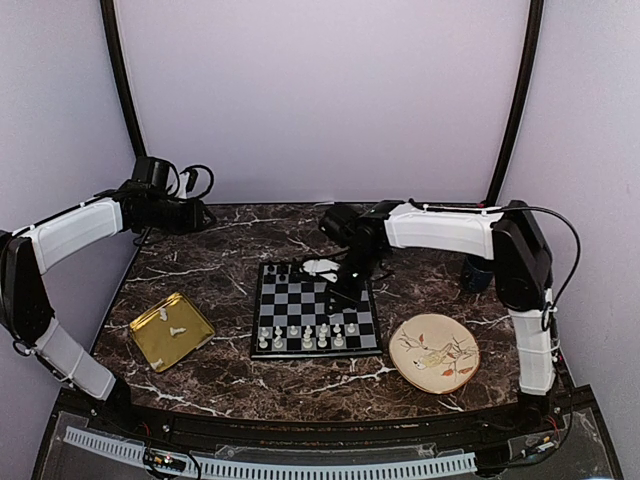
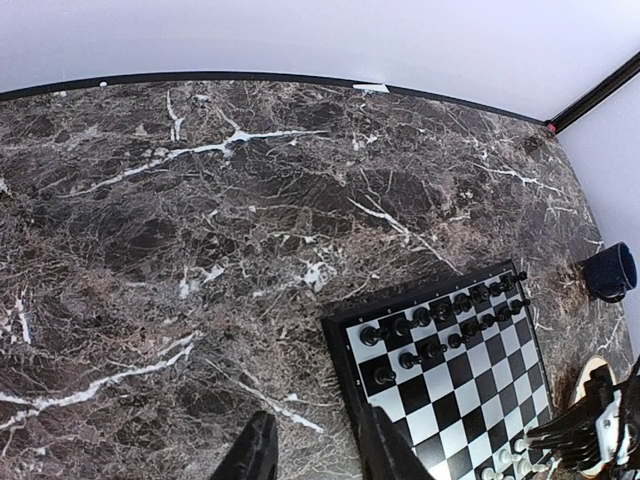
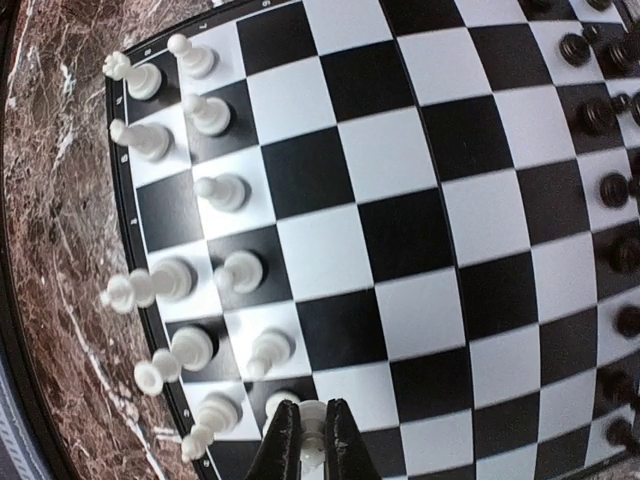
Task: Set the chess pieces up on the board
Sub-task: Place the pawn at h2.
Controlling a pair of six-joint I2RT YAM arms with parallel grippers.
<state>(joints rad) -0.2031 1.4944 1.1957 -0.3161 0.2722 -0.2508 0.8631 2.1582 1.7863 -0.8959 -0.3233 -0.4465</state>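
Sitting flat in the middle of the brown stone table [image 1: 230, 380] was the board [image 1: 300, 302]. A gold tray [image 1: 150, 340] lay to its left with a few small white bits in it. A plate [image 1: 405, 345] with a painted picture lay to its right, and a blue cup [image 1: 476, 272] stood far off on the right. Black chessmen [image 2: 440, 325] stood along the far rows of the board. The white chess pieces [image 3: 222, 190] stood in two rows by the near edge. Each one was tall and thin and stood straight up on its own square.

The right gripper [image 3: 306, 420] was down over the right end of the second white row. Its two fingers [image 3: 280, 445] were pinched tight on one white piece [image 3: 307, 445], low over the board near its right side. The fingers hid most of it, so I could not tell if it stood straight or leaned. Other white pieces stood just beside it, to the left and on the near side, so it was a tight spot.

The left gripper [image 2: 315, 420] hung high over the far left of the table, well away from the board. Its fingers were a little apart and held nothing.
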